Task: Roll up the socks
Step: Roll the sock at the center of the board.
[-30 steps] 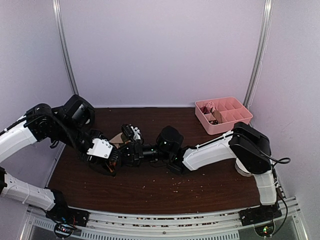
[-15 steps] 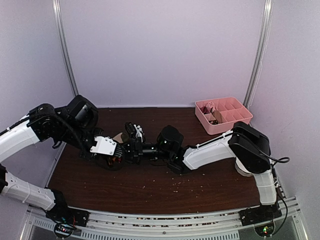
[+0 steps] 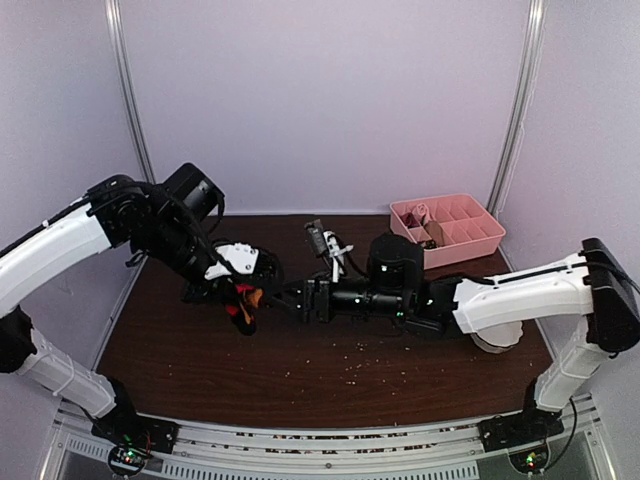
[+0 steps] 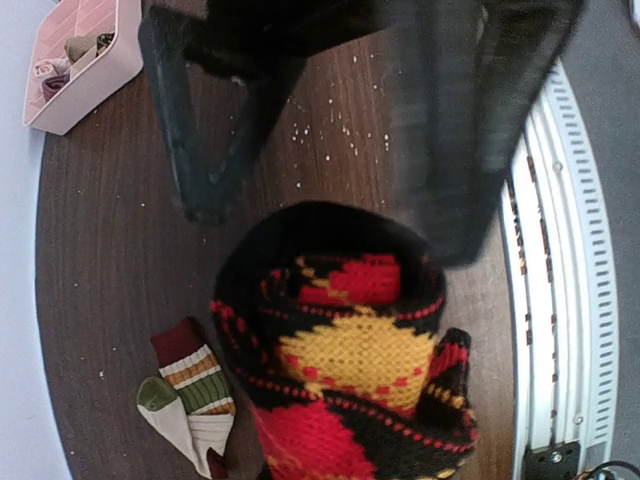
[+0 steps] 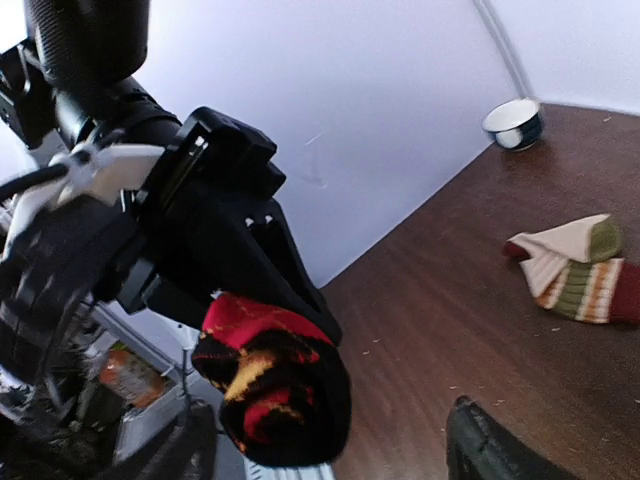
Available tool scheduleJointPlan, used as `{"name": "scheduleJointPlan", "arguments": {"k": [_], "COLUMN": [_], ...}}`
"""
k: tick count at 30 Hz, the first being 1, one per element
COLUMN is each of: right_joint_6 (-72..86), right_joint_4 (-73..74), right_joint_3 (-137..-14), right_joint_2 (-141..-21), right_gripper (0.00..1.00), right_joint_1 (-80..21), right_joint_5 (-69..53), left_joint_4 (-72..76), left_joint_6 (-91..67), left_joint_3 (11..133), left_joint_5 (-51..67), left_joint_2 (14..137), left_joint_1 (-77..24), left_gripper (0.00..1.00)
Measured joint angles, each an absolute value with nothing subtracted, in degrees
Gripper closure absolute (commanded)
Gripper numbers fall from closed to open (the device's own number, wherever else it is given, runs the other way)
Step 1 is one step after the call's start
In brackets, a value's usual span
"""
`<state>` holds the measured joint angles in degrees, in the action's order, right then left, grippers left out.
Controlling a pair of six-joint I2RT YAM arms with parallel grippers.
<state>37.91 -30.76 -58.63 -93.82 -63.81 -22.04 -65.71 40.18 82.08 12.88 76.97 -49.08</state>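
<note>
Holding the rolled black argyle sock [image 4: 350,350] in the left gripper [image 3: 245,292], jaws narrowed tight on the bundle, lifted above the left half of the table [image 3: 330,370]. Facing it with the right gripper [image 5: 330,412] spread wide, fingers apart from the fabric and grasping nothing. On that same left half of the wood, untouched: the striped beige sock [image 5: 575,270], flat and loosely folded.

Right hand [image 4: 330,230] blurred; black argyle sock [image 4: 345,360] cropped at bottom edge.

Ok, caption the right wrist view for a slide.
The left gripper grips the bunched argyle sock; the striped sock lies on the table beyond.
</note>
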Motion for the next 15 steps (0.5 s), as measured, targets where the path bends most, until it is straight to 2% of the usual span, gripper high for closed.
{"name": "scheduleJointPlan", "arguments": {"k": [6,11,12,15], "right_joint_6": [13.3,5.7,4.3,-3.7], "right_joint_4": [-18.1,-16.2,-17.0,-16.4], "right_joint_3": [-55.0,-50.6,-48.6,-46.9], "right_joint_2": [-82.4,-77.8,-76.6,-75.5], "right_gripper": [0.0,0.0,0.03,0.23], "right_joint_1": [-71.0,-73.0,-72.8,-72.6], "right_joint_5": [1.0,17.4,18.8,20.5], "left_joint_4": [-74.8,-79.9,-81.0,-83.3], "left_joint_6": [38.3,38.2,38.2,38.5], "left_joint_3": [93.0,94.7,95.0,95.4], "left_joint_5": [27.3,33.7,34.9,37.5], "left_joint_2": [85.7,87.6,87.6,87.6], "left_joint_1": [-42.9,-41.2,-41.2,-41.2], "left_gripper": [1.0,1.0,1.0,1.0]}}
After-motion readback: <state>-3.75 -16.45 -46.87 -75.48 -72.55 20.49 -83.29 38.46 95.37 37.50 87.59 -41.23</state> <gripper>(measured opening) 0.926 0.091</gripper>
